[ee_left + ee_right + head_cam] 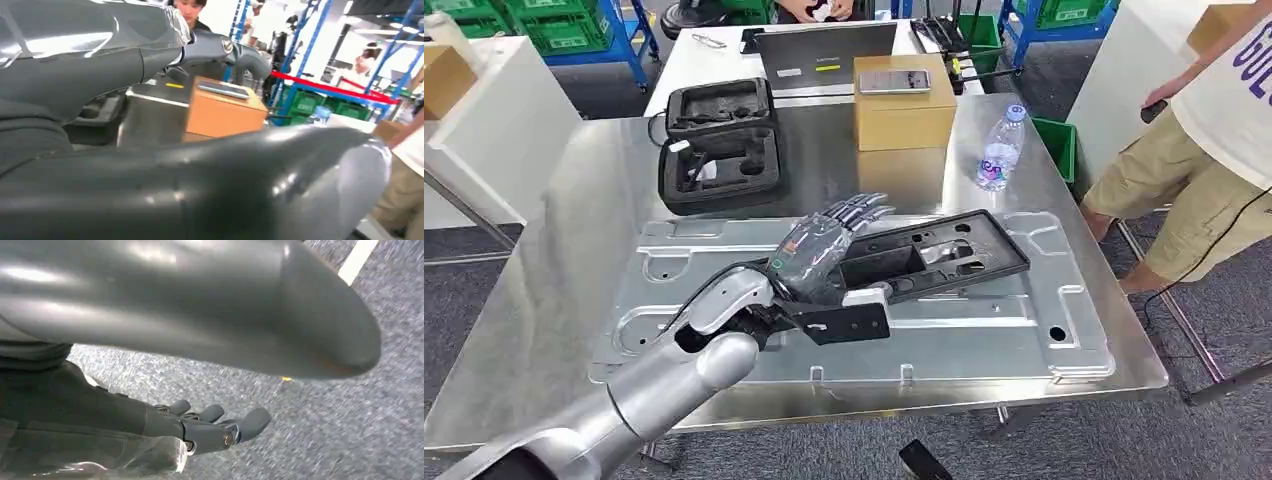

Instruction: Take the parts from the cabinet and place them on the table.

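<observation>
A long black plastic part [944, 255] with cut-outs lies slanted on a large silver sheet-metal panel [984, 340] on the steel table [534, 310]. My left hand [824, 245] hovers over the part's near end, fingers stretched out straight and apart; I see no grip on the part. In the left wrist view the left hand [100, 65] is in front of the cardboard box [220, 112] with its fingers extended. My right hand [200, 425] hangs over grey carpet, fingers loosely apart, holding nothing.
Behind the panel stand a cardboard box [904, 115] with a phone [894, 80] on top, a water bottle [1001, 150] and an open black foam case [719, 145]. A person [1214, 150] stands at the table's right edge. A laptop [824, 48] sits farther back.
</observation>
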`<state>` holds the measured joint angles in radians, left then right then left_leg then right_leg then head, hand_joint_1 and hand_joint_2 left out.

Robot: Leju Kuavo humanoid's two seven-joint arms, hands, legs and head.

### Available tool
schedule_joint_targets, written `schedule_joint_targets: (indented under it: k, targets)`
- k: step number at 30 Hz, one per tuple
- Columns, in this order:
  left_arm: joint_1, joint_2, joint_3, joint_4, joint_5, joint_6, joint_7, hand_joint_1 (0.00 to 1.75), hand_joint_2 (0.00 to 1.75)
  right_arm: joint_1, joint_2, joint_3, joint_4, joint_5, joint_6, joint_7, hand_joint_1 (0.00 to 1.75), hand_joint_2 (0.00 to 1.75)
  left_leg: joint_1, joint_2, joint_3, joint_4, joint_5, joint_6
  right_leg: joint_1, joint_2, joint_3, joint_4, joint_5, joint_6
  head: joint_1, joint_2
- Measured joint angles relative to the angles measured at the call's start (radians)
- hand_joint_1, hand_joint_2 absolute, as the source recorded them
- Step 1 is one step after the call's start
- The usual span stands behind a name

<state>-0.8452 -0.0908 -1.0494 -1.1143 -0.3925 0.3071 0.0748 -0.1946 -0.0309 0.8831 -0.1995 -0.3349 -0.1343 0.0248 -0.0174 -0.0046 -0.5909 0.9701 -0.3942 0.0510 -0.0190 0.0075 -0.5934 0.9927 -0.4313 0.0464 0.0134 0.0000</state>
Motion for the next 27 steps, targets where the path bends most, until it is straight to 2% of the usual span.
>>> schedule_joint_targets:
  k: [1, 2, 3, 5, 6, 7, 8, 9, 11, 12, 14, 15, 16, 17, 18, 19, 21, 22, 23, 24, 26, 27]
  targets:
    - [0.001, 0.001, 0.000, -0.013, 0.000, -0.001, 0.000, 0.00, 0.00, 0.001, -0.002, 0.000, 0.000, -0.001, 0.000, 0.000, 0.00, 0.00, 0.003, 0.000, -0.002, 0.003, 0.000, -0.003, -0.002, 0.000, -0.001, -0.002, 0.004, -0.007, 0.000, 0.000]
    - [0.003, 0.005, 0.000, -0.027, 0.000, -0.002, 0.000, 0.00, 0.00, 0.001, -0.002, 0.000, 0.000, -0.001, 0.000, -0.001, 0.00, 0.00, 0.007, -0.001, -0.010, 0.016, -0.013, -0.009, -0.004, -0.001, -0.002, -0.004, 0.009, -0.015, 0.001, 0.000]
    - [0.003, 0.007, 0.000, -0.037, -0.001, -0.003, 0.000, 0.00, 0.00, 0.001, -0.003, 0.000, 0.000, -0.001, 0.000, -0.002, 0.00, 0.00, 0.007, 0.000, -0.023, 0.051, -0.045, -0.017, -0.005, -0.001, -0.005, -0.004, 0.011, -0.018, -0.002, 0.000]
    - [0.006, 0.009, 0.000, -0.048, -0.002, -0.003, 0.001, 0.00, 0.00, 0.002, -0.003, 0.000, 0.000, -0.002, 0.000, -0.003, 0.00, 0.00, 0.013, 0.000, -0.086, 0.212, -0.136, -0.029, -0.004, -0.001, -0.009, -0.004, 0.014, -0.022, -0.003, 0.000]
    - [0.011, 0.011, 0.000, -0.053, -0.003, -0.004, 0.002, 0.00, 0.00, 0.003, -0.003, 0.000, 0.000, -0.002, 0.000, -0.003, 0.00, 0.00, 0.014, 0.000, -0.118, 0.292, -0.169, -0.032, -0.004, -0.002, -0.012, -0.004, 0.015, -0.024, -0.003, 0.000]
    - [0.017, 0.013, -0.001, -0.058, -0.006, -0.004, 0.002, 0.00, 0.00, 0.004, -0.004, 0.000, 0.000, -0.003, 0.000, -0.003, 0.00, 0.00, 0.015, 0.000, -0.132, 0.334, -0.179, -0.033, -0.003, -0.003, -0.014, -0.004, 0.016, -0.025, -0.004, 0.000]
    - [0.021, 0.015, -0.001, -0.062, -0.006, -0.005, 0.002, 0.00, 0.00, 0.005, -0.005, 0.000, 0.000, -0.004, 0.000, -0.003, 0.00, 0.00, 0.016, 0.000, -0.123, 0.324, -0.168, -0.032, -0.003, -0.003, -0.016, -0.003, 0.018, -0.025, -0.004, 0.000]
    - [0.022, 0.016, -0.001, -0.067, -0.007, -0.005, 0.003, 0.00, 0.00, 0.006, -0.005, 0.000, 0.000, -0.005, 0.000, -0.003, 0.00, 0.00, 0.016, 0.000, -0.089, 0.265, -0.139, -0.028, -0.003, -0.003, -0.017, -0.003, 0.020, -0.025, -0.004, 0.000]
    - [0.021, 0.017, -0.001, -0.080, -0.008, -0.005, 0.003, 0.00, 0.00, 0.006, -0.005, 0.000, 0.000, -0.004, 0.000, -0.003, 0.00, 0.00, 0.013, 0.000, 0.021, 0.072, -0.062, -0.016, -0.003, -0.002, -0.017, -0.004, 0.023, -0.022, -0.004, 0.000]
    - [0.018, 0.018, -0.001, -0.086, -0.008, -0.005, 0.003, 0.00, 0.00, 0.005, -0.005, 0.000, 0.000, -0.004, 0.000, -0.003, 0.00, 0.00, 0.010, -0.001, 0.055, 0.000, -0.056, -0.008, -0.004, -0.002, -0.017, -0.005, 0.025, -0.019, -0.004, 0.000]
    - [0.017, 0.018, -0.001, -0.095, -0.009, -0.008, 0.003, 0.00, 0.00, 0.005, -0.005, 0.000, 0.000, -0.006, 0.000, -0.003, 0.00, 0.00, -0.001, -0.001, 0.052, -0.004, -0.050, -0.005, -0.004, -0.002, -0.022, -0.006, 0.033, -0.006, -0.005, 0.000]
    - [0.018, 0.019, -0.001, -0.096, -0.009, -0.009, 0.003, 0.00, 0.00, 0.005, -0.005, -0.001, 0.000, -0.007, 0.000, -0.003, 0.00, 0.00, -0.001, -0.001, 0.051, -0.003, -0.050, -0.005, -0.005, -0.003, -0.022, -0.006, 0.034, -0.005, -0.004, 0.000]
    - [0.018, 0.021, -0.001, -0.100, -0.013, -0.016, 0.003, 0.00, 0.00, 0.006, -0.004, -0.001, 0.000, -0.009, 0.000, -0.004, 0.00, 0.00, -0.005, -0.001, 0.048, -0.002, -0.044, 0.003, -0.008, -0.003, -0.021, -0.012, 0.042, 0.006, -0.004, 0.000]
    - [0.018, 0.021, -0.001, -0.104, -0.016, -0.019, 0.003, 0.00, 0.00, 0.006, -0.004, -0.001, 0.000, -0.009, 0.000, -0.004, 0.00, 0.00, 0.002, 0.000, 0.049, -0.018, -0.031, 0.012, -0.005, -0.002, -0.024, -0.012, 0.042, 0.013, -0.003, 0.000]
    - [0.016, 0.021, -0.003, -0.109, -0.018, -0.023, 0.003, 0.00, 0.00, 0.006, -0.005, -0.001, 0.000, -0.010, 0.000, -0.004, 0.00, 0.00, 0.005, 0.002, 0.053, -0.024, -0.021, 0.015, -0.008, -0.003, -0.032, 0.004, 0.018, 0.012, -0.004, 0.000]
    - [0.014, 0.021, -0.006, -0.113, -0.019, -0.024, 0.004, 0.00, 0.00, 0.006, -0.006, -0.001, 0.000, -0.010, 0.000, -0.004, 0.00, 0.00, 0.006, 0.004, 0.048, -0.025, -0.015, 0.024, -0.005, -0.003, -0.048, 0.054, -0.029, 0.013, 0.000, 0.000]
    - [0.017, 0.021, -0.010, -0.115, -0.023, -0.028, 0.005, 0.00, 0.00, 0.008, -0.009, -0.001, 0.000, -0.010, 0.000, -0.003, 0.00, 0.00, 0.003, 0.005, 0.036, -0.025, -0.007, 0.029, -0.004, -0.003, -0.108, 0.219, -0.124, 0.016, 0.001, 0.000]
    - [0.020, 0.021, -0.012, -0.115, -0.024, -0.028, 0.006, 0.00, 0.00, 0.009, -0.010, -0.001, 0.000, -0.010, 0.000, -0.003, 0.00, 0.00, 0.003, 0.005, 0.029, -0.024, -0.003, 0.029, -0.004, -0.003, -0.130, 0.286, -0.150, 0.018, 0.001, 0.000]
    - [0.022, 0.021, -0.015, -0.115, -0.025, -0.028, 0.006, 0.00, 0.00, 0.011, -0.010, -0.001, 0.000, -0.010, 0.000, -0.003, 0.00, 0.00, 0.003, 0.005, 0.022, -0.024, 0.003, 0.028, -0.004, -0.003, -0.131, 0.310, -0.151, 0.020, 0.001, 0.000]
    - [0.023, 0.021, -0.016, -0.115, -0.025, -0.028, 0.006, 0.00, 0.00, 0.012, -0.010, -0.001, 0.000, -0.010, 0.000, -0.003, 0.00, 0.00, 0.003, 0.005, 0.021, -0.024, 0.004, 0.028, -0.005, -0.003, -0.127, 0.306, -0.147, 0.020, 0.002, 0.000]
    - [0.027, 0.021, -0.017, -0.115, -0.026, -0.029, 0.006, 0.00, 0.00, 0.011, -0.013, -0.001, 0.000, -0.010, 0.000, -0.003, 0.00, 0.00, 0.006, 0.004, 0.008, -0.019, 0.012, 0.021, -0.008, -0.004, -0.009, 0.130, -0.066, 0.022, 0.002, 0.000]
    - [0.027, 0.021, -0.017, -0.115, -0.026, -0.029, 0.006, 0.00, 0.00, 0.011, -0.013, -0.001, 0.000, -0.010, 0.000, -0.003, 0.00, 0.00, 0.006, 0.004, 0.008, -0.019, 0.012, 0.021, -0.008, -0.004, -0.009, 0.130, -0.066, 0.022, 0.002, 0.000]
